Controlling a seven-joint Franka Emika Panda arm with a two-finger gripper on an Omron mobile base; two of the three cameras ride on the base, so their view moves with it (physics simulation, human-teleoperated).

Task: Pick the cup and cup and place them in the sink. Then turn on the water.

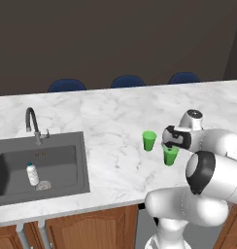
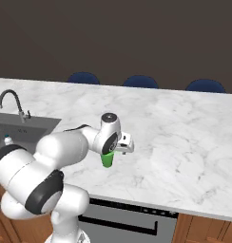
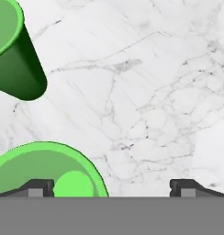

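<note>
Two bright green cups stand upright on the white marble counter. The farther cup (image 1: 149, 140) stands free, at the top left in the hand view (image 3: 15, 55). The nearer cup (image 1: 170, 156) (image 2: 108, 160) sits right under my hand. My gripper (image 1: 170, 147) (image 2: 110, 153) (image 3: 114, 188) is open just above it, and nothing is held. In the hand view this cup (image 3: 45, 167) lies at the lower left, with the left fingertip (image 3: 40, 187) over its mouth and the right one over bare marble. The dark sink (image 1: 67, 146) (image 2: 37, 124) with its curved tap (image 1: 31, 121) (image 2: 10, 100) is far to the left.
A small white bottle with a blue cap (image 1: 32, 174) lies in the sink basin. Three blue chair backs (image 1: 127, 80) line the counter's far side. The counter's front edge (image 1: 115, 204) runs just ahead of the robot's base, with wooden cabinets below.
</note>
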